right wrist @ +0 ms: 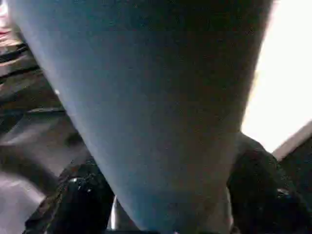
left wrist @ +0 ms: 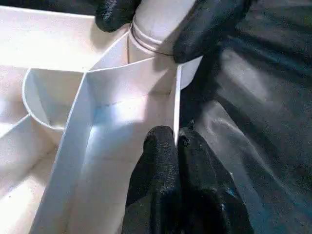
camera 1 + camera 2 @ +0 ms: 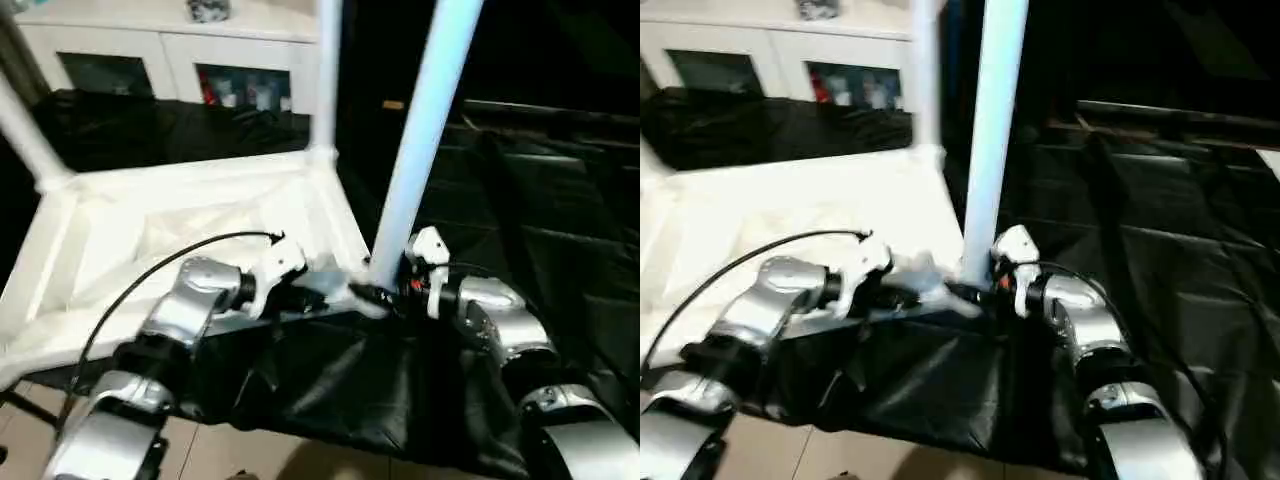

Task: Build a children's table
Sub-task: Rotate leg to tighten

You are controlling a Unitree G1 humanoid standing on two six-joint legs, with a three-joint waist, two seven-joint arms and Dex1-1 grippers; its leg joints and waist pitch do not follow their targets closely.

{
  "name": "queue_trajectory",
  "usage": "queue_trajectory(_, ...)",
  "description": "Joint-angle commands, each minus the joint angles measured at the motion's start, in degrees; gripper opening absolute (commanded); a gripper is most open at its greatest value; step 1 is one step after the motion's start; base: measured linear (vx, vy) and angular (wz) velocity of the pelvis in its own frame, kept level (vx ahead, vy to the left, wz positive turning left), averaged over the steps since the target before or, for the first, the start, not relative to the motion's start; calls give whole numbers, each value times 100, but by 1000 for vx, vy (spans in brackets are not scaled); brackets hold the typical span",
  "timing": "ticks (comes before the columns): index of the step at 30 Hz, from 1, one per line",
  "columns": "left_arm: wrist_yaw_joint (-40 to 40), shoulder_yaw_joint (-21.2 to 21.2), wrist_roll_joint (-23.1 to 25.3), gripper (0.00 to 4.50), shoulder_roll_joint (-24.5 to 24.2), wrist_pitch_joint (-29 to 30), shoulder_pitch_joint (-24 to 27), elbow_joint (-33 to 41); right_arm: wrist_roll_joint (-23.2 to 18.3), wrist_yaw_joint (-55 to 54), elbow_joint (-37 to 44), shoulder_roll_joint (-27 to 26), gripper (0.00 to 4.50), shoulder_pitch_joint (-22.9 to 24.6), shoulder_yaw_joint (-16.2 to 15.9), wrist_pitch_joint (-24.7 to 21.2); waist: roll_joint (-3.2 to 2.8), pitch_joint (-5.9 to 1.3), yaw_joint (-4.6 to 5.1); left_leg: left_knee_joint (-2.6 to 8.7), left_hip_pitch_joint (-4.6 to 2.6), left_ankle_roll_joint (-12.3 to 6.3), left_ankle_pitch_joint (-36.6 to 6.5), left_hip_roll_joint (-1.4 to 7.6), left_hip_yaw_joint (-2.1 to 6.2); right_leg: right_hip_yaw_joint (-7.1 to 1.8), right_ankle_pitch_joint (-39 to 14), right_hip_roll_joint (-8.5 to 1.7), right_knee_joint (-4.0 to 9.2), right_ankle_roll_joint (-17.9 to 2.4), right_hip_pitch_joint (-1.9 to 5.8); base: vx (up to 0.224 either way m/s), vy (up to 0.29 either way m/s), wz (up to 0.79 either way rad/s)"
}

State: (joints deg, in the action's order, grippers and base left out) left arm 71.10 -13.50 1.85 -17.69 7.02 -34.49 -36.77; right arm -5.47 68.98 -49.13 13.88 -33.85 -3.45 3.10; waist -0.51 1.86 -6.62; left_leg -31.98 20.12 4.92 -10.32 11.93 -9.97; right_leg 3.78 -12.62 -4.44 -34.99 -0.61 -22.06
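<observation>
At the tabletop's [image 3: 120, 240] near corner socket, the right end effector [image 3: 392, 290] clasps the leg [image 3: 420, 140] while the left end effector [image 2: 176, 161] pinches the rim wall shut — a skewed twist could cross-seat the leg.

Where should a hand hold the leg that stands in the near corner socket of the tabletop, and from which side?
Probably low on the leg, just above the corner socket, coming from the outer side over the black cloth. The tube stands upright, and the tabletop ribs block the inner side.
</observation>
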Motion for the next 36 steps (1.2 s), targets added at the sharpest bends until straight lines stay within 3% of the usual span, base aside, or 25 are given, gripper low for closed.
queue_trajectory(1,-33,-12,-115,0,58,-48,-114,74,18,821,106,-152,275,157,-592,-218,18,-280,5,286,-9,-554,-785,168,-11,-236,86,-358,336,-1583,266,0,0,0)
queue_trajectory(7,200,-21,-142,0,-120,-23,-93,121,65,1380,298,-13,253,217,-785,-440,30,-269,-23,305,-9,-465,-910,170,-4,-240,-276,-382,364,-1507,269,0,0,0)
queue_trajectory(15,-108,50,-107,0,-42,-28,-97,50,8,1163,449,-142,251,351,-758,-508,31,-275,-45,301,-11,-441,-823,166,-5,-238,-155,-375,352,-1498,268,0,0,0)
queue_trajectory(18,-615,127,-32,0,120,-18,-192,-106,11,548,377,-354,251,370,-591,-546,24,-260,-52,312,-16,-395,-900,168,-3,-243,-313,-381,371,-1459,259,0,0,0)
queue_trajectory(20,-985,170,27,0,240,10,-276,-239,104,-105,206,-517,251,339,-461,-441,31,-246,-46,338,-22,-300,-1082,166,4,-243,-692,-391,409,-1379,257,0,0,0)
queue_trajectory(22,-1652,255,127,0,471,84,-441,-479,314,-1437,-127,-807,251,276,-259,-228,22,-206,11,396,-65,-15,-1456,155,26,-264,-1547,-416,492,-1167,205,0,0,0)
queue_trajectory(24,-2091,306,192,0,627,108,-550,-630,414,-2315,-311,-998,250,233,-133,-166,26,-216,52,416,-69,86,-1533,154,55,-274,-1843,-431,530,-1009,206,0,0,0)
queue_trajectory(28,-2628,327,290,0,855,89,-683,-803,482,-3330,-444,-1292,248,198,5,-105,-6,-224,94,405,-48,32,-1522,148,45,-284,-1502,-401,518,-1020,191,0,0,0)
queue_trajectory(33,-3000,237,447,0,1080,-145,-745,-944,553,-4112,-547,-1594,246,150,156,-42,-13,-247,133,386,-9,-28,-1340,124,42,-278,-1074,-381,484,-1038,225,0,0,0)
queue_trajectory(34,-2974,207,464,0,1102,-194,-735,-949,541,-4127,-554,-1613,286,155,162,20,-15,-256,143,374,-4,-61,-1291,120,37,-272,-865,-372,465,-1057,232,0,0,0)
queue_trajectory(36,-2908,170,489,0,1111,-247,-713,-960,397,-4140,-560,-1613,292,157,268,100,-16,-264,161,365,4,-116,-1176,118,34,-265,-616,-368,451,-1114,250,0,0,0)
